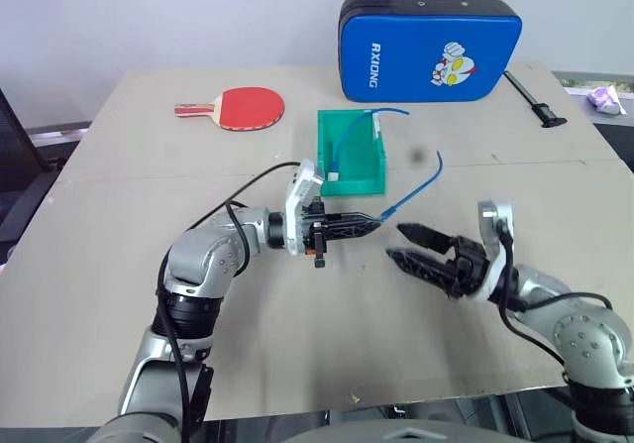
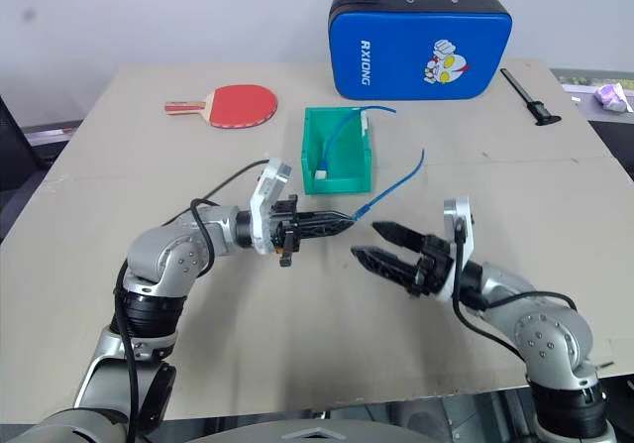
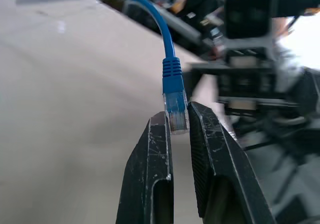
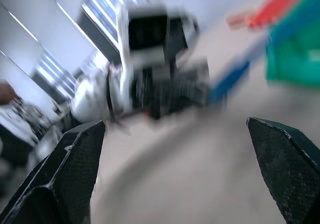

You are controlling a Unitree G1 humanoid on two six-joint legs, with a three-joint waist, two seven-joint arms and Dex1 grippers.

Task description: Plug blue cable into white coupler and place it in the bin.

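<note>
Left wrist view: scuffed black left gripper (image 3: pixel 178 125) pinches blue cable (image 3: pixel 167 43) by its clear plug; right gripper (image 1: pixel 396 242) splayed.

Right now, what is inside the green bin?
Inside the bin I can see a thin blue cable ending in a small white block. Its near wall hides part of the floor.

Even daylight; blurred right wrist view

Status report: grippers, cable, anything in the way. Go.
Left gripper shut on blue cable by its plug. Right gripper open, empty, facing it. Second cable sits in green bin. Nothing between the grippers.
</note>
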